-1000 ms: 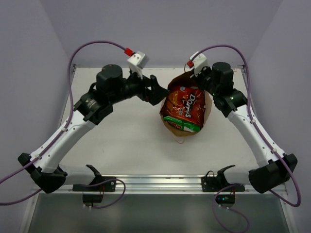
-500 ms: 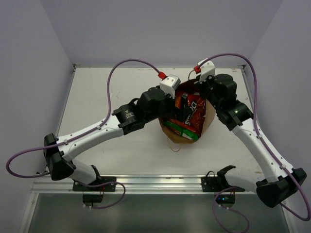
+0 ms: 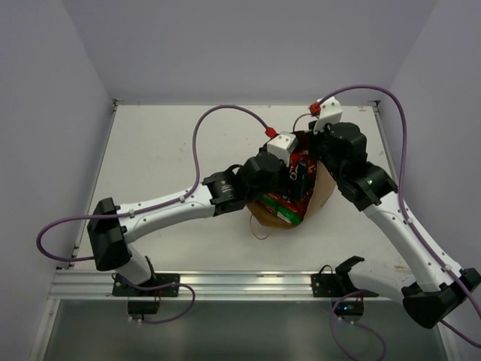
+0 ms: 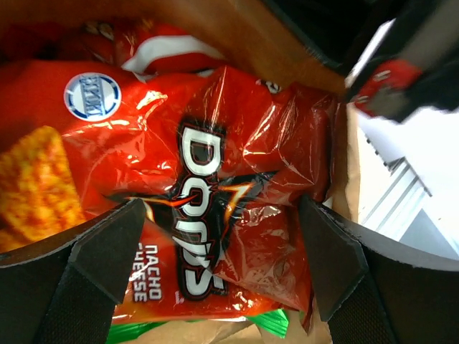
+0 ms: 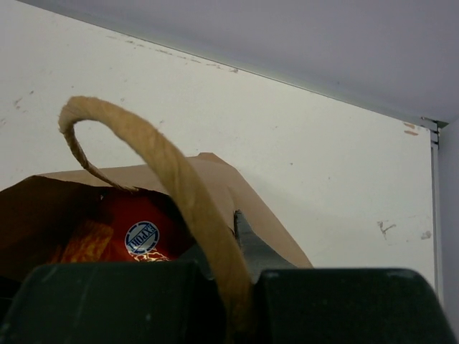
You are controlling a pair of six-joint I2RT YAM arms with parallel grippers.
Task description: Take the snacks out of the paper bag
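1. The paper bag (image 3: 322, 194) is on the counter (image 3: 165, 150), with a red chip bag (image 4: 215, 165) and a green packet (image 3: 282, 205) inside it.
2. My left end effector (image 4: 222, 247) is in the bag's mouth, wide open, with one finger on each side of the red chip bag.
3. My right end effector (image 5: 233, 304) is at the bag's edge, closed on its twisted handle (image 5: 161, 161).

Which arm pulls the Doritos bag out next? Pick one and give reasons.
Left. The left end effector, open, straddles the Doritos bag inside the paper bag, fingers on either side, ready to close. The right end effector is shut on the handle, steadying the bag.
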